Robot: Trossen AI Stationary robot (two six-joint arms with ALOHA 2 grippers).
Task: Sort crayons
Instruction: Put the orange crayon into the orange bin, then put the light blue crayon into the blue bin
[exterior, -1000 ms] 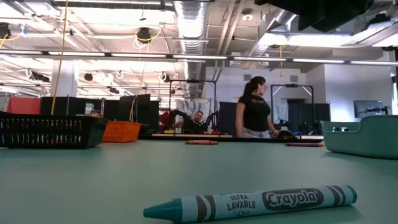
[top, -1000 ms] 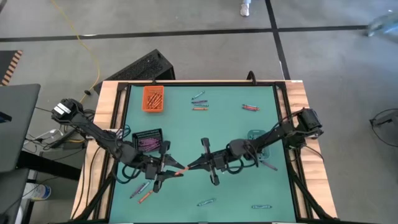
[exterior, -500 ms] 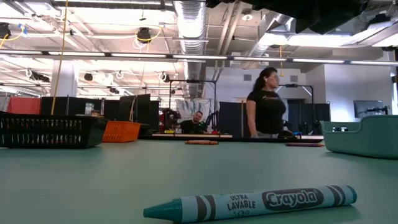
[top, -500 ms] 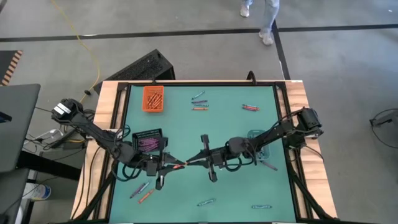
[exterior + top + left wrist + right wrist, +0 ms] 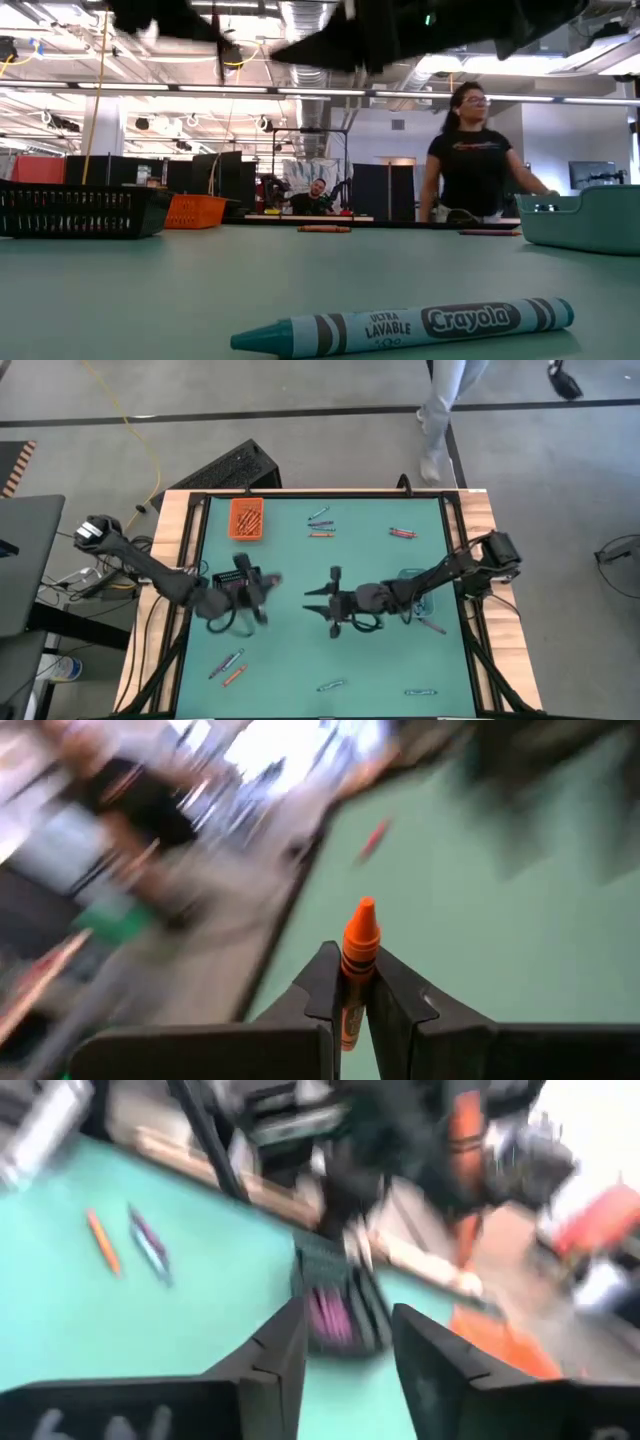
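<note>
A: Holding an orange crayon (image 5: 357, 945), the left gripper (image 5: 252, 582) has its two fingers pressed together on the crayon's body, the tip standing up past them in the left wrist view. From above, that gripper sits just beside the black basket (image 5: 238, 582), on the side facing the right arm.

B: And the right gripper (image 5: 318, 601)?

A: Fingers apart, nothing between them. It sits near the middle of the green table (image 5: 380, 570), well apart from the black basket, pointing toward it. In the right wrist view the black basket, with purple crayons (image 5: 328, 1316) inside, shows through the gap.

B: Where are the other crayons, taking the black basket as the mark?

A: The orange tray (image 5: 247, 519) lies beyond it toward the far edge, with orange crayons inside. A small loose cluster of crayons (image 5: 320, 523) lies to the right of that tray, and a red-purple pair (image 5: 402, 533) farther right. Toward the near edge from the basket lie a few crayons (image 5: 229, 666), one of them orange. A teal one (image 5: 331, 685) and another (image 5: 423, 691) lie near the front edge. The clear teal tray (image 5: 424, 598) is far across from the basket, partly under the right arm, with one crayon (image 5: 434, 627) just beside it.

B: The low view?

A: A teal Crayola crayon (image 5: 405, 325) lies close up, and a person (image 5: 476, 165) stands beyond the table.
</note>
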